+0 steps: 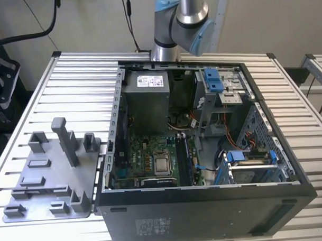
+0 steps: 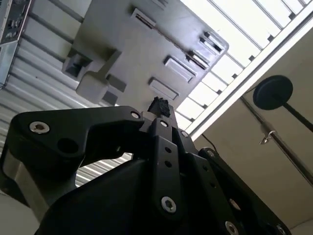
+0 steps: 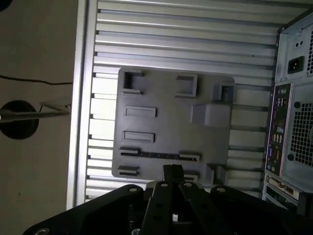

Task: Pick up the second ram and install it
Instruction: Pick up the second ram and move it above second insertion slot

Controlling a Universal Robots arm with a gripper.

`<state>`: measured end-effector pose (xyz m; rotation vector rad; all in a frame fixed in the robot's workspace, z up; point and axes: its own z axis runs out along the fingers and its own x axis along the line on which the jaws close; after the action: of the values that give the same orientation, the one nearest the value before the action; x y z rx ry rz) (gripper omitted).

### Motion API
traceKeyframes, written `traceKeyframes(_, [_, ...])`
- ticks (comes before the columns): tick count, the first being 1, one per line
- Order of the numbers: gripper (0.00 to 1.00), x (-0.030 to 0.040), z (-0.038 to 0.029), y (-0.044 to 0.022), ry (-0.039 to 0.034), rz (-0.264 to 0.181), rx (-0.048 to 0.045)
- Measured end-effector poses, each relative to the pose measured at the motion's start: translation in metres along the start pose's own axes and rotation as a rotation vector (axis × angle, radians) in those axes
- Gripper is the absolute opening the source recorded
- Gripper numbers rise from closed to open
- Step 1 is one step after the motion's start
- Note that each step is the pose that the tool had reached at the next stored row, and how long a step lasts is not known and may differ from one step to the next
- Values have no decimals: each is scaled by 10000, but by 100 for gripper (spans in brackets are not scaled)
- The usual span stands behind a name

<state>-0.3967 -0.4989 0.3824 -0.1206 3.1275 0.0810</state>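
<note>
**While the second ram [image 3: 159,154] sits in its holder, the gripper [image 3: 172,170] hangs closed above it**

Where the slatted aluminium table [image 1: 80,75] reaches its near corner on the exterior view's left, we see a grey holder plate [image 1: 46,177] lying flat. An open computer case [image 1: 206,214] stands just beside the plate on the exterior view's right. The arm [image 1: 181,24] rises behind the case's far edge.

In the first wrist view we look down past the gripper onto the plate. The second ram is a thin dark strip standing on its long edge between two small grey brackets [image 3: 129,151]. It runs parallel to one plate edge and lies closer to that edge than to the opposite one, where three upright blocks [image 3: 186,84] stand in a row. The tall post [image 3: 210,115] stands between that row and the ram, on the side of the plate nearer the case.

The gripper is well above the plate and apart from the ram. In both wrist views we see its two black fingers pressed together at the tips with nothing between them. In the first wrist view the tips line up close to the ram's middle.

Inside the case we make out the green motherboard [image 1: 151,152] on the floor and a grey power supply [image 1: 147,100] at the far corner. We cannot tell from the exterior view what its memory slots hold.
</note>
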Motion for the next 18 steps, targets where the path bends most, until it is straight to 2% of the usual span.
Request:
traceKeyframes(15, [11, 1, 0, 1, 67, -1281, -13])
traceKeyframes(18, [11, 1, 0, 1, 87, -1686, -19])
